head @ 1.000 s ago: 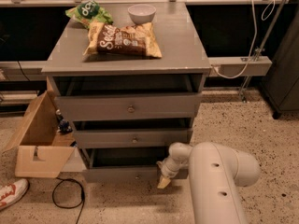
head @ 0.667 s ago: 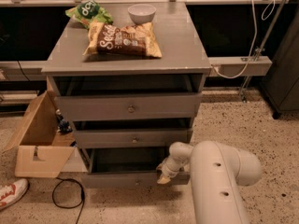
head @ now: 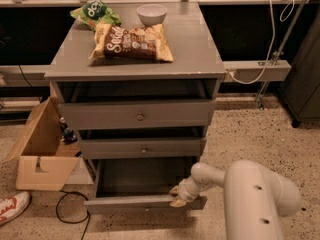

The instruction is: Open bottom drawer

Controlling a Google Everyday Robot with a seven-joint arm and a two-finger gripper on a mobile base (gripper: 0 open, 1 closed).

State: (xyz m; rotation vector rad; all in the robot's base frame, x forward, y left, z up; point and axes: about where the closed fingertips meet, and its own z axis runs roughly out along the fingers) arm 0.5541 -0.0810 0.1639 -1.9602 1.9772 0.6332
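The grey cabinet (head: 135,69) has three drawers. The bottom drawer (head: 145,203) is pulled well out, and its empty grey inside (head: 140,176) shows. Its slim front panel faces me low in the view; its knob is visible. My gripper (head: 176,196) sits at the top edge of that front panel, right of centre, at the end of the white arm (head: 250,194) coming in from the lower right. The top drawer (head: 137,115) and the middle drawer (head: 142,147) each stand slightly out, each with a small round knob.
A chip bag (head: 131,42), a green bag (head: 95,13) and a white bowl (head: 151,14) lie on the cabinet top. An open cardboard box (head: 42,151) stands at the left. A black cable (head: 67,216) and a shoe (head: 12,207) lie on the floor.
The bottom drawer has slid further out toward me, with my gripper moving with its front panel. The other drawers have not moved.
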